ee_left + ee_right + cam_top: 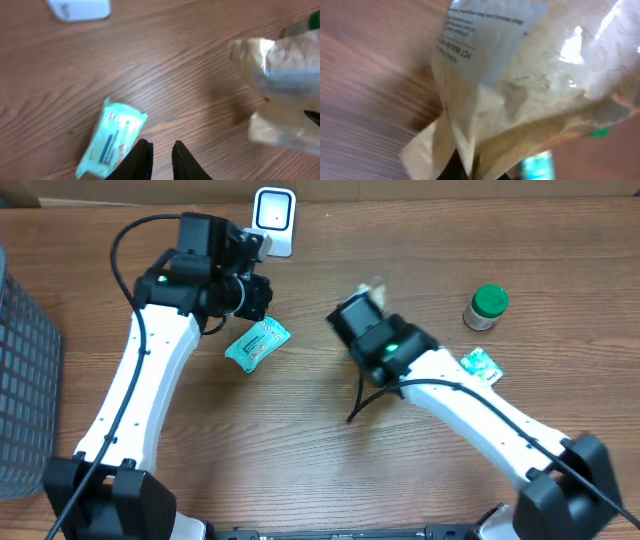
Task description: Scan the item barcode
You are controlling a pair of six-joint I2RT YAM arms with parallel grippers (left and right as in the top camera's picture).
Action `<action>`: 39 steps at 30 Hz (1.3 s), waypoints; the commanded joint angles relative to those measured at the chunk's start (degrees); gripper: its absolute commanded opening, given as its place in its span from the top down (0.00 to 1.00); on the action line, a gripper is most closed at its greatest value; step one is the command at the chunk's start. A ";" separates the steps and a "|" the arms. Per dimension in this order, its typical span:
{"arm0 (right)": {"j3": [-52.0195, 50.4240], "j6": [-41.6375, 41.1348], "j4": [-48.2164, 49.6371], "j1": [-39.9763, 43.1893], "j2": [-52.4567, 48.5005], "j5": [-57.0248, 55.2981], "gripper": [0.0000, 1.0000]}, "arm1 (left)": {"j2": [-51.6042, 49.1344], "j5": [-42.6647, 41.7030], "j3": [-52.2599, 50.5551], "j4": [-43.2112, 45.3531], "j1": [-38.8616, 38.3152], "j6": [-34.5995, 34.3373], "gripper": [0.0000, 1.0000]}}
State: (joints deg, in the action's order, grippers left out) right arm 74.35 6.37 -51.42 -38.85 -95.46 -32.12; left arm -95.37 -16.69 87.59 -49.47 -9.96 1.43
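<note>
The item, a beige plastic bag (520, 75) with a white printed label, hangs above the table with my right gripper (470, 170) shut on its lower edge. From above the bag (372, 288) sits mid-table, and in the left wrist view the bag (280, 90) is blurred at the right. The white barcode scanner (273, 220) stands at the back, left of the bag, and shows as a scanner (80, 9) corner at the top left. My left gripper (162, 150) hovers just behind a teal packet (112, 137), jaws a narrow gap apart with nothing between them.
The teal packet (257, 343) lies under the left arm. A green-lidded jar (487, 307) and a second teal packet (481, 366) are at the right. A dark mesh basket (25, 370) stands at the left edge.
</note>
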 commanded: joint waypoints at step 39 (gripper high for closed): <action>21.92 -17.11 -18.91 11.19 -13.31 44.78 0.96 | -10.25 0.13 -0.90 -1.25 -7.34 -4.81 0.96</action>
State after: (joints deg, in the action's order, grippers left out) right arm 98.39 -9.89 -70.22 -29.61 -109.56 3.11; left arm -105.03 -14.96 87.35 -52.18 -14.52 -2.96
